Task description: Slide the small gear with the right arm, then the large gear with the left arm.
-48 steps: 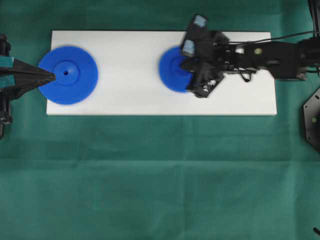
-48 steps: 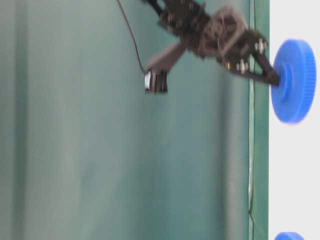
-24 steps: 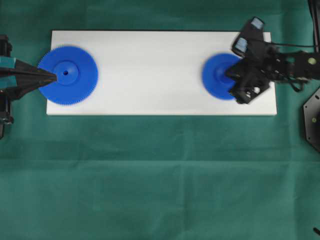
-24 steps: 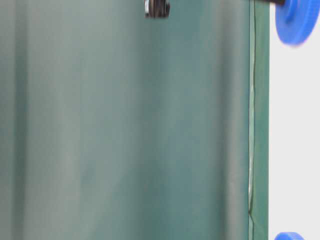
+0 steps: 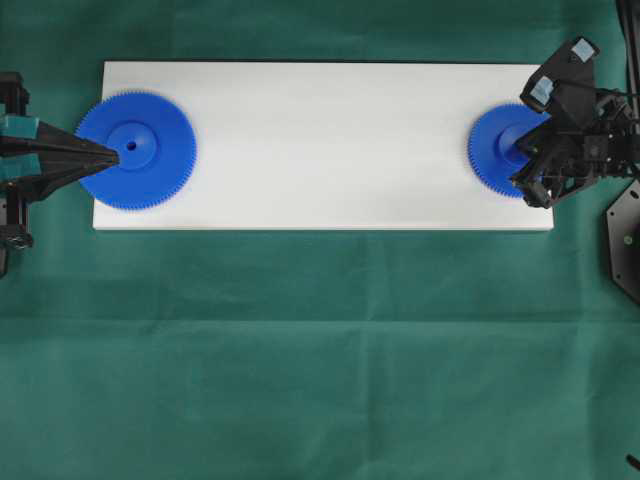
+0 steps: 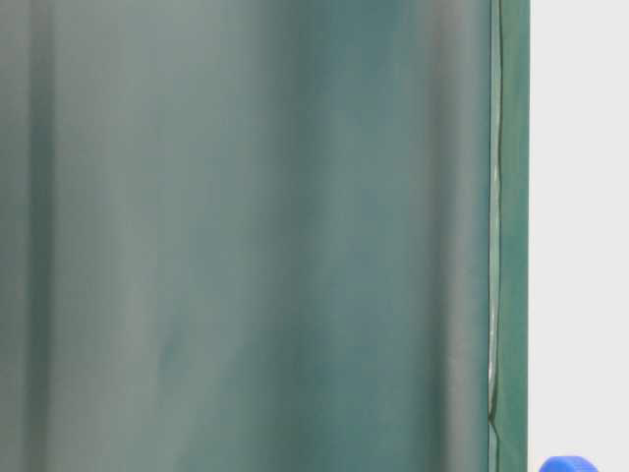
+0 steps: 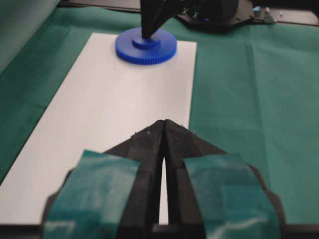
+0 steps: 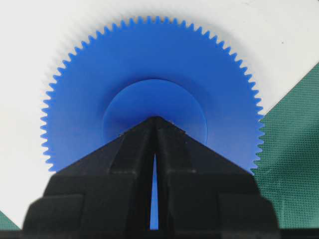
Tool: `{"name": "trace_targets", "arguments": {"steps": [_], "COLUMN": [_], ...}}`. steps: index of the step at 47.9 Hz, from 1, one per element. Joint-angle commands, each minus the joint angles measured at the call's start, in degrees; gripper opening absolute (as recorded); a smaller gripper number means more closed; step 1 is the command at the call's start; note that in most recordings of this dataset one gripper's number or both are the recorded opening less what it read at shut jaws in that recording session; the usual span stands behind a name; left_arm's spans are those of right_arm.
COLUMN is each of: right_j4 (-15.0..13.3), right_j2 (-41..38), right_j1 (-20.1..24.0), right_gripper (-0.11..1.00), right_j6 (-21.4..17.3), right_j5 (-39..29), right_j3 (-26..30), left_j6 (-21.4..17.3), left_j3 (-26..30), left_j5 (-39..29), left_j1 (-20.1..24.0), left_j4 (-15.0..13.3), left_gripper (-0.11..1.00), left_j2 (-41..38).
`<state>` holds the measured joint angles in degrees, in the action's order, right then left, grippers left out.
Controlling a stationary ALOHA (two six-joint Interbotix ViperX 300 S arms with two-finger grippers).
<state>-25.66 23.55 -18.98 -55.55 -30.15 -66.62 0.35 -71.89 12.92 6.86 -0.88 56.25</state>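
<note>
The small gear [image 5: 497, 150] lies flat at the right end of the white board [image 5: 320, 140], its rim close to the board's right edge. My right gripper [image 5: 522, 152] is shut, and its pointed tip [image 8: 155, 118] rests on the raised hub of the small gear [image 8: 149, 74]. The large gear [image 5: 136, 150] lies at the board's left end, slightly overhanging the edge. My left gripper [image 5: 112, 154] is shut, its tip high above the large gear. In the left wrist view the shut left gripper [image 7: 163, 122] points down the board towards the small gear [image 7: 146, 47].
Green cloth [image 5: 320, 350] covers the table around the board. A black base plate [image 5: 622, 240] sits at the far right edge. A sliver of the large gear [image 6: 568, 464] shows in the table-level view beside the board [image 6: 580, 246].
My right gripper has dragged the small gear from the board's middle to its right end. The left gripper and the large gear have stayed put.
</note>
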Motion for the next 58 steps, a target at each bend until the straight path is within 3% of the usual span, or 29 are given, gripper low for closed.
{"name": "trace_targets", "arguments": {"steps": [1,14,23,47,58], "right_j4": [0.18,-0.26,-2.46,-13.1,-17.75], "right_j2": [-0.97,-0.88,1.23,14.41,18.54], "right_j1": [-0.53,-0.62,-0.44,2.72,3.16], "right_gripper": [0.5,0.5,0.5,0.5,0.5], "right_j6": [-0.35,-0.26,-0.26,-0.35,-0.35], "right_j5": [-1.93,1.58,1.76,1.93,5.98], "right_j3": [-3.69,-3.34,-2.11,1.67,1.67], "left_j6": [0.0,0.0,0.0,0.0,0.0], "left_j3": [0.88,0.88,1.05,0.79,0.62], "left_j5": [0.44,0.35,0.44,0.44,0.35], "left_j1": [0.0,0.0,0.0,0.09,0.35], "left_j4": [0.0,0.0,-0.09,0.0,0.0], "left_gripper": [-0.01,-0.01,-0.01,-0.01,-0.01], "left_j2": [-0.53,-0.44,-0.26,-0.26,-0.26]}}
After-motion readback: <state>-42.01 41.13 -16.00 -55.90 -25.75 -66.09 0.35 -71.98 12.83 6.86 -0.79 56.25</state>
